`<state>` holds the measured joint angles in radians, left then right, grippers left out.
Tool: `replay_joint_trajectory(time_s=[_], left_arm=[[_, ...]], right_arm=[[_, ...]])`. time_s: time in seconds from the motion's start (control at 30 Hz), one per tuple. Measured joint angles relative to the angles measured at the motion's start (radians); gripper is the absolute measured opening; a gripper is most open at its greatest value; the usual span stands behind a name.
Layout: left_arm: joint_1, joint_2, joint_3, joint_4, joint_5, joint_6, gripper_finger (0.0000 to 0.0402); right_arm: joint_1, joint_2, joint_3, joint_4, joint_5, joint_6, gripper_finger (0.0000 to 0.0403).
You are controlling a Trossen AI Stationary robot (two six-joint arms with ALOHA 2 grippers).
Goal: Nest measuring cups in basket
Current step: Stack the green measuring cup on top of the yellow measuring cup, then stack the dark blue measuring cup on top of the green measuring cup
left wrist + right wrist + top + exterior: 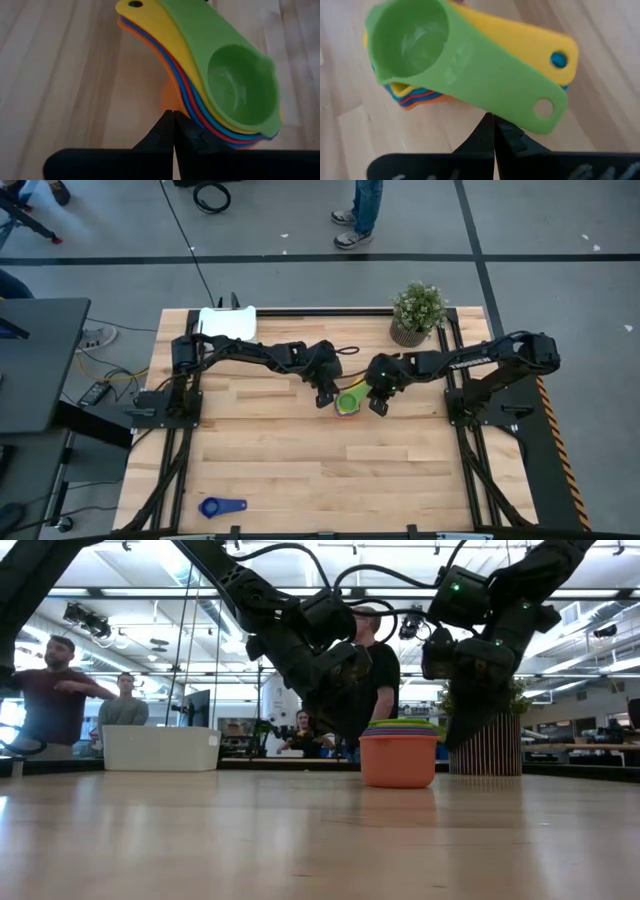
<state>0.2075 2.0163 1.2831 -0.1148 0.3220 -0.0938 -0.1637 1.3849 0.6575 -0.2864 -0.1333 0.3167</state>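
- A lone blue measuring cup [221,507] lies at the lower left of the high view, well apart from everything else and not yet stacked.
- The white basket [227,322] sits at the upper left of the table's far edge, with none of the cups in it as far as the high view shows; in the low view it stands left of centre.
- The left gripper [325,395] hangs just left of the stack in the middle of the high view; its own wrist camera shows the two fingers pressed together with nothing between them.
- The nested stack of measuring cups [346,404] stands at the table's centre, the orange cup [398,759] at the bottom and the green cup [239,87] on top, with the yellow handle [530,42] fanned out beneath the green one.
- The right gripper [379,402] hovers just right of the stack, its fingers likewise closed on nothing.
- My reading of the step: the stack is built but not in the basket. One gripper should open, pinch the fanned handles together, and lift slowly so the cups stay nested; the other should back off to avoid a collision.
- The surface is a pale wooden plank table [300,460], smooth and level.
- A potted plant [416,312] stands at the upper right of the table; people stand beyond the table in an open workshop room.
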Motion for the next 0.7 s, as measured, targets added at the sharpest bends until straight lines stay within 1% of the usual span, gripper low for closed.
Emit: replay_joint_trajectory(time_s=[0.17,0.3,0.53,0.6,0.7], left_arm=[[-0.01,0.0,0.0,0.005,-0.007,-0.005,0.0007],[-0.016,0.0,0.0,0.007,-0.011,-0.007,0.0007],[-0.014,0.0,0.0,0.007,-0.025,-0.027,0.0007],[-0.005,-0.005,0.0,-0.004,-0.021,-0.038,0.0007],[0.019,-0.035,0.001,-0.077,0.006,-0.077,0.0007]], right_arm=[[-0.039,0.0,0.0,0.031,-0.018,-0.049,0.0001],[-0.061,0.0,0.0,0.032,-0.033,-0.059,0.0001],[-0.068,-0.002,0.0,0.027,-0.066,-0.083,0.0001],[-0.063,-0.012,0.012,-0.014,-0.093,-0.08,0.0001],[-0.046,-0.053,0.059,-0.124,-0.104,-0.09,0.0001]])
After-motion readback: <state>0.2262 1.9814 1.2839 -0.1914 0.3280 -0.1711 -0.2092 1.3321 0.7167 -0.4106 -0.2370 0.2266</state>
